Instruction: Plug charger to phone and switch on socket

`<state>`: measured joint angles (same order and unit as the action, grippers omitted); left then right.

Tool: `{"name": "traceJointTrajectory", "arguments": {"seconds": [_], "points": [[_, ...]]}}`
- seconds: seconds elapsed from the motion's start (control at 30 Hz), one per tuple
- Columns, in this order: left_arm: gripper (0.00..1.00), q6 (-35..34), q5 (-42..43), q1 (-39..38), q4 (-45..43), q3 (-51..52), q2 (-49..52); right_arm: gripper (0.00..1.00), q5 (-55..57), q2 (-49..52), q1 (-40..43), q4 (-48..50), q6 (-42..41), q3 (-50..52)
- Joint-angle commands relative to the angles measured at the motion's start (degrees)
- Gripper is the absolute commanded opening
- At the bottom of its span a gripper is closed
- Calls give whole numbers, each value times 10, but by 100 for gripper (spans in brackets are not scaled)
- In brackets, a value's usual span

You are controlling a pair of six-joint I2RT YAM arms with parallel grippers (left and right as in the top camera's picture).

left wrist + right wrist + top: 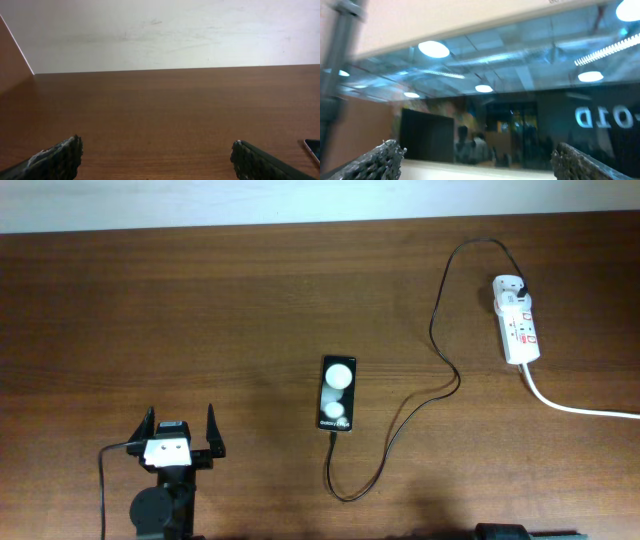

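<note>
The black phone (337,394) lies flat mid-table, face up with two white spots; its corner shows at the right edge of the left wrist view (314,149). The thin black charger cable (445,370) runs from the phone's near end, loops right and back to its plug head (521,286) in the white power strip (518,322) at the far right. The cable tip sits at the phone's bottom edge. My left gripper (180,432) is open and empty, left of the phone. My right gripper (475,160) is open, pointing up at the room, off the overhead view.
The strip's thick white cord (580,407) trails off to the right edge. A pale wall borders the brown wooden table (200,310) at the back. My left arm base (160,505) sits at the front edge.
</note>
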<state>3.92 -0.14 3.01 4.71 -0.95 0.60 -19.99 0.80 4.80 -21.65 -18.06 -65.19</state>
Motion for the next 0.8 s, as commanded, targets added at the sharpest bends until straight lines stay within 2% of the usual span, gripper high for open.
{"name": "traceJointTrajectory", "arguments": {"seconds": [0.0,0.1,0.3,0.47,0.6,0.77], "points": [[99,11,8,-2,0,4,-2,99,31,-4,1,-6,-4,81],[99,11,8,-2,0,4,-2,99,31,-4,1,2,-4,243],[99,11,8,-2,0,4,-2,99,31,-4,1,91,-4,471],[99,11,8,-2,0,4,-2,99,31,-4,1,111,-4,559],[99,11,8,-2,0,4,-2,99,33,-5,1,222,-3,648],[99,11,8,-2,0,4,-2,99,77,-5,-21,182,-3,649]]}}
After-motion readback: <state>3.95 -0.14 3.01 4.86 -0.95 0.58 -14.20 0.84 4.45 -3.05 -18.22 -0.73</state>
